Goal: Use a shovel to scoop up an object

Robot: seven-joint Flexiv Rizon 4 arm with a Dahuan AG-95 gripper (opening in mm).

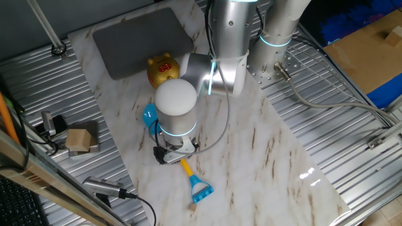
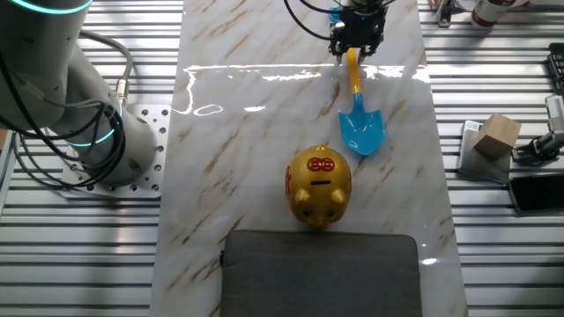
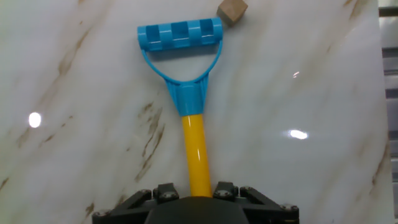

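My gripper point(image 1: 174, 150) is shut on the thin yellow shaft of the shovel point(image 1: 188, 171). In the hand view the shaft point(image 3: 197, 152) runs from between my fingers point(image 3: 199, 190) out to the blue D-shaped end point(image 3: 180, 37). The light-blue blade point(image 2: 362, 132) points toward the gold pig and shows beside my wrist in one fixed view point(image 1: 149, 115). The tiny tan cube point(image 3: 232, 9) lies on the marble just past the D-end's right corner, and shows in one fixed view point(image 1: 193, 205). It lies at the handle end, away from the blade.
A gold pig-shaped bank point(image 2: 319, 185) stands just beyond the blade, with a grey pad point(image 2: 322, 273) behind it. A larger tan block point(image 2: 496, 135) sits on the ribbed metal beside the marble top. The arm's base point(image 2: 132, 150) is bolted at the other side.
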